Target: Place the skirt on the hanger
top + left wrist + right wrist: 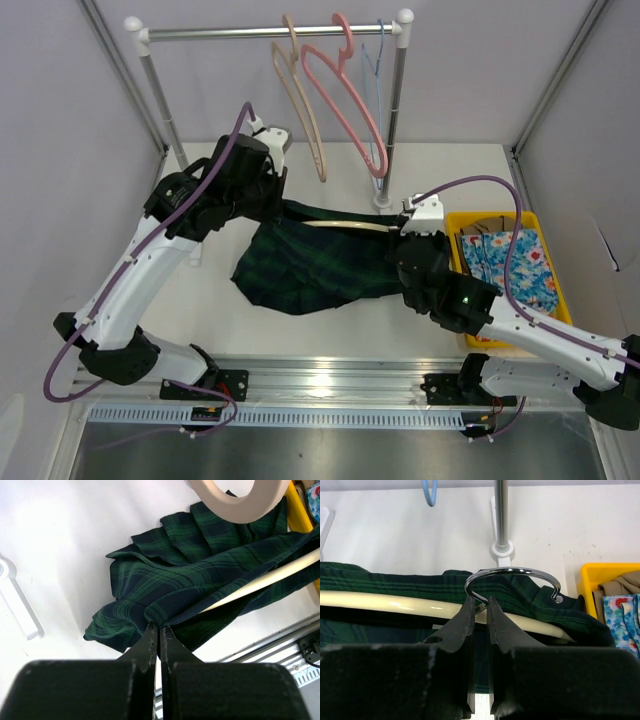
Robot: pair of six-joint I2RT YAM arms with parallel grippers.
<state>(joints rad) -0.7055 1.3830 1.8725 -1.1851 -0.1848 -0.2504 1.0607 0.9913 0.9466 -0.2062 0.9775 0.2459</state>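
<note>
Skirt (300, 268) in left fingers (146, 647); hanger (380, 602) in right fingers (464, 625).

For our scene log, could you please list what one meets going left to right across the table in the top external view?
The left arm → plaid skirt → yellow bin holding the floral cloth.

No readable text, labels, brands or numbers anywhere
</note>
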